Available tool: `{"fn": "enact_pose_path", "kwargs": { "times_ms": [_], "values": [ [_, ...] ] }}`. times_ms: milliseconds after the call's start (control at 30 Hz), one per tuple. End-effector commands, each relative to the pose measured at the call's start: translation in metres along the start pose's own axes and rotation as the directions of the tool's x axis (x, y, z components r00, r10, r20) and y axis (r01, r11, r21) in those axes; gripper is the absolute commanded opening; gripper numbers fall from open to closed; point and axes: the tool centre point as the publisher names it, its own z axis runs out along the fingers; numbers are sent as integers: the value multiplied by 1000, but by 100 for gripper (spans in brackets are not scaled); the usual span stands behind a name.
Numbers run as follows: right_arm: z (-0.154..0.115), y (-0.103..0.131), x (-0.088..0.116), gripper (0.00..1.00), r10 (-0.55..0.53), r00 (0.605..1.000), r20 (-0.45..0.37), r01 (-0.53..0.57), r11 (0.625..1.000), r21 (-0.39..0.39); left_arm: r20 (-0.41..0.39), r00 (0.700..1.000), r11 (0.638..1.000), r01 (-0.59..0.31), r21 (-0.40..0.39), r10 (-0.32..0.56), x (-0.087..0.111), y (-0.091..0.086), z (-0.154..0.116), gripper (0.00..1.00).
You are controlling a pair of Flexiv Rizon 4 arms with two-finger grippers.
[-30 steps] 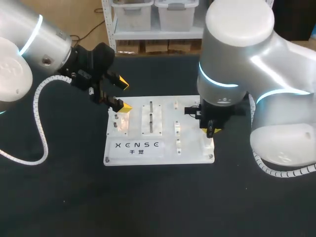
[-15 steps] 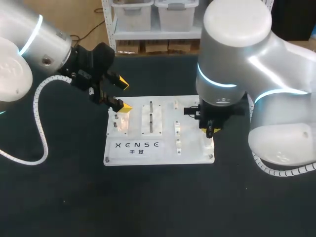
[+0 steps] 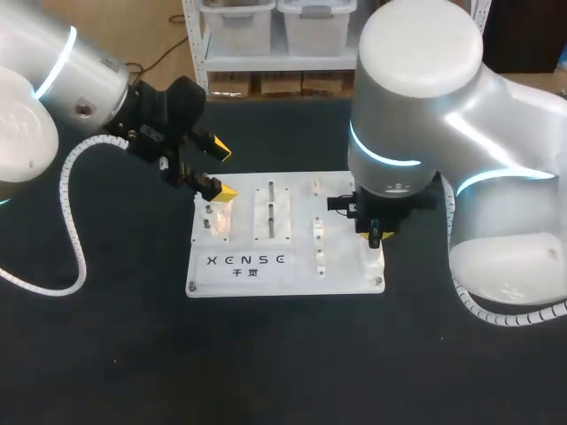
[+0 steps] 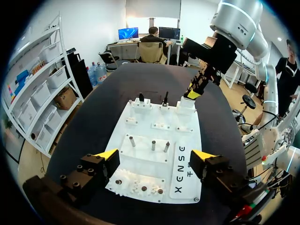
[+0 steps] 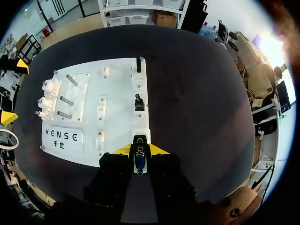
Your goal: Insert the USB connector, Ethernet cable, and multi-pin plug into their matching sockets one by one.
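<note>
Your right gripper (image 5: 139, 151) is pinching a small connector (image 5: 139, 161) between its yellow tips, one finger on each side, with the connector's body running back between the fingers. It shows a blue insert, so it may be the USB connector, but the view is too tight for you to rely on that. Directly under the fingertips sits a white socket block (image 5: 140, 138) at the near corner of the white board (image 5: 117, 93); whether the connector touches it cannot be made out. Ahead of this gripper, along the same edge of the board, a short black plug (image 5: 139, 102) stands in the next block, and beyond that a taller black plug (image 5: 138, 64) stands upright in the last one. Off to the side of that row, across the board, three metal pegs (image 5: 65, 101) lie in a raised plate. Your left gripper (image 4: 155, 155) is spread wide and holds nothing, hanging above the opposite end of the board. That end fills the gap between its fingers, with a clear toothed fixture (image 4: 140, 185) just below them and the three pegs a little way ahead. Your other arm's gripper is well ahead of it, at the board's far corner.
</note>
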Motion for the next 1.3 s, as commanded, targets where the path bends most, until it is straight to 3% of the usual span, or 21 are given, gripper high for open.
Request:
{"fn": "enact_pose_path", "kwargs": {
  "times_ms": [33, 1300],
  "values": [
    [4, -3, 9, 0, 0, 1000, 19, 0, 1000, 2, 4, 1000, 1000, -2, -1, 2, 1, -1, 0, 100],
    [-4, -8, -1, 0, -34, 999, -6, 34, 999, -31, 4, 1000, 1000, -2, -1, 2, 1, -1, 0, 100]
  ]
}}
